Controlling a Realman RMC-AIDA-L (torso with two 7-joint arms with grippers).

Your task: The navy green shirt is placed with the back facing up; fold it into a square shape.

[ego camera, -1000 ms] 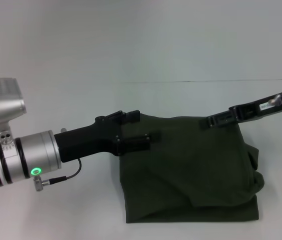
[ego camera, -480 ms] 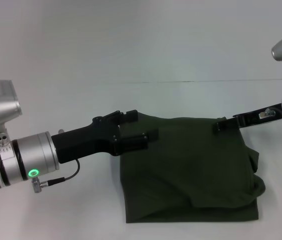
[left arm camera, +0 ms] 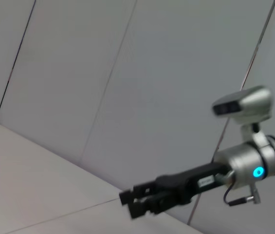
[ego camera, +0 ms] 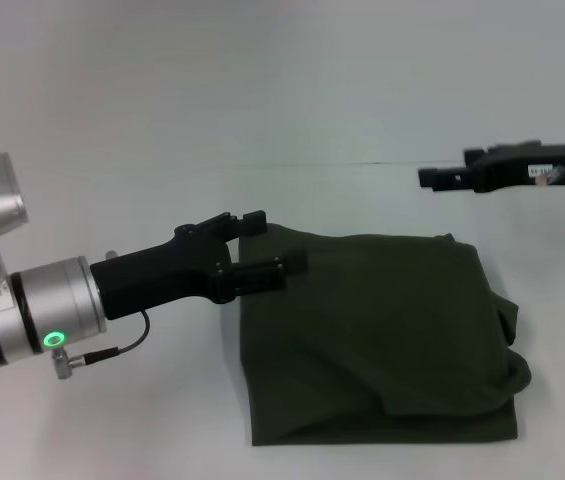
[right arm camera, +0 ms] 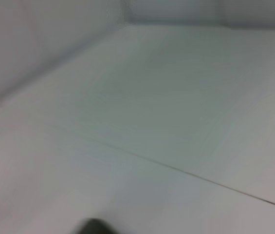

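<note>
One navy green shirt (ego camera: 377,335) lies on the white table (ego camera: 112,420), folded into a rough rectangle with a bunched edge on its right side. A second ago my right gripper (ego camera: 430,178) sat at the shirt's far right corner; now it has lifted clear and hangs above and behind that corner, well apart from the cloth. My left gripper (ego camera: 272,245) has pulled back slightly toward my left and sits at the shirt's far left corner, over the edge of the fabric. The shirt itself has not shifted.

My left fingers (ego camera: 262,272) stand a little apart, one above the other, with nothing gripped between them as far as I can see; whether the lower one touches the cloth is hard to judge. My right fingers stand slightly apart, since they show as two separate fingertips.

The left wrist view shows my right gripper (left arm camera: 137,202) from afar against a grey wall, and no shirt. The right wrist view shows only blurred table surface and a dark smear at its lower edge.

Count: one shirt, two grippers.
</note>
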